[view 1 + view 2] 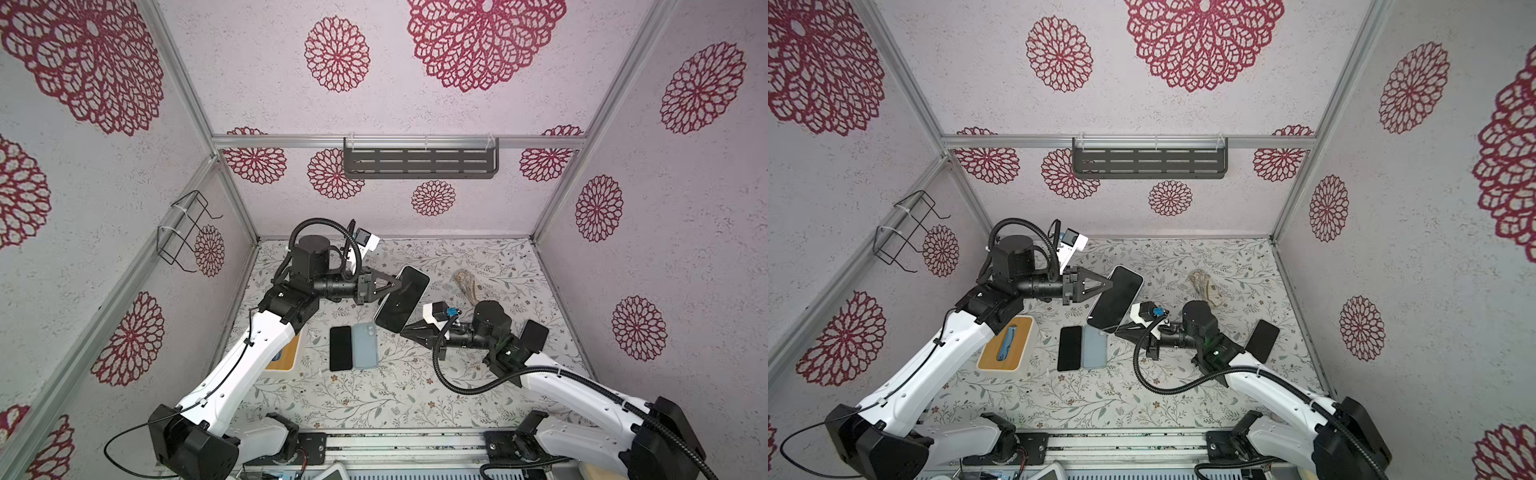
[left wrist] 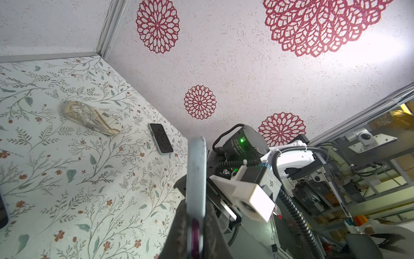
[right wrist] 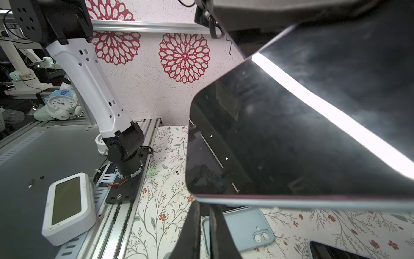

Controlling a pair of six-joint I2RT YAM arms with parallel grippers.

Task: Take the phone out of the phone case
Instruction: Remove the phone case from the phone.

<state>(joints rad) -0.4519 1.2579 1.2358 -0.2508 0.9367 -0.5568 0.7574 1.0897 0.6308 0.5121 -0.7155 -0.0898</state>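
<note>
A phone (image 1: 402, 299) with a dark screen sits in a pale blue phone case and hangs tilted above the table in both top views. My left gripper (image 1: 398, 284) is shut on its upper side. In the left wrist view the case's edge (image 2: 196, 170) and the phone's purple rim (image 2: 195, 235) run between the jaws of that gripper (image 2: 195, 210). My right gripper (image 1: 402, 331) is shut, its tips against the lower corner. In the right wrist view the narrow fingers of the right gripper (image 3: 205, 205) meet the case's edge (image 3: 291, 203) under the screen (image 3: 268, 145). Whether they pinch the rim I cannot tell.
A bare black phone (image 1: 340, 348) and an empty pale blue case (image 1: 365, 345) lie side by side on the table under the raised phone. Another phone (image 1: 534, 336) lies at the right, a crumpled wrapper (image 1: 467, 284) behind it. A wooden-topped box (image 1: 1007, 344) sits by the left arm.
</note>
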